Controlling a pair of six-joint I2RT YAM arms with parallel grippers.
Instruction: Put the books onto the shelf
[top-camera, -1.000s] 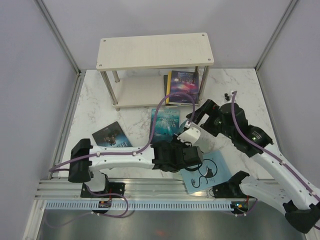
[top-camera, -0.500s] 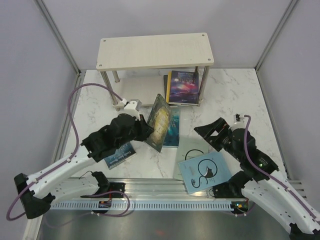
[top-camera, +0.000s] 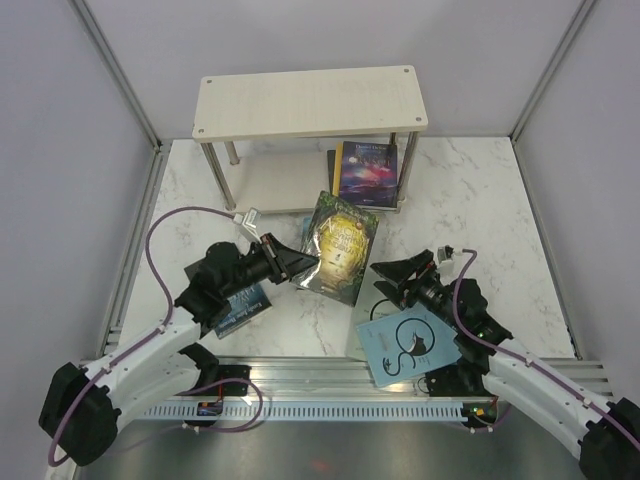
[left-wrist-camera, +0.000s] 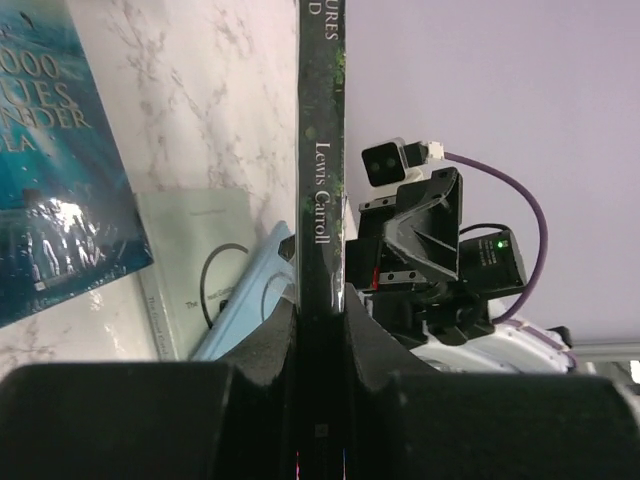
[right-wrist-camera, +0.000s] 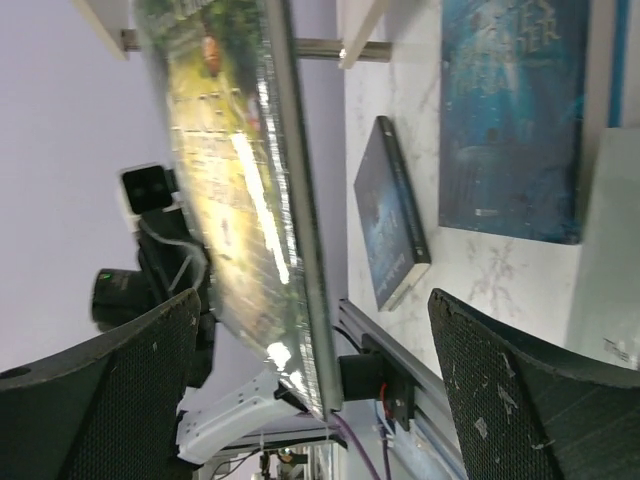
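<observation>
My left gripper (top-camera: 298, 266) is shut on the spine edge of a dark green book (top-camera: 342, 246) and holds it tilted above the table. In the left wrist view its spine (left-wrist-camera: 322, 180) runs up from between the fingers (left-wrist-camera: 268, 345). My right gripper (top-camera: 397, 276) stands open just right of that book; the book is still beyond the tips of its wide pads (right-wrist-camera: 530, 390). The shelf (top-camera: 310, 100) stands at the back, with a dark blue fantasy book (top-camera: 365, 172) on a small stack on its lower board (top-camera: 275, 180). A pale blue cat book (top-camera: 408, 345) lies on a grey one (top-camera: 372, 300).
A teal book (right-wrist-camera: 510, 120) lies flat on the marble under the lifted book. A dark blue book (top-camera: 240, 305) sits partly under my left arm. The metal rail (top-camera: 330, 385) runs along the near edge. Grey walls close in both sides.
My left arm has swung from the table's middle to the left and lifted the green book, now tilted cover-up. My right arm drew back toward the near edge and faces the book.
</observation>
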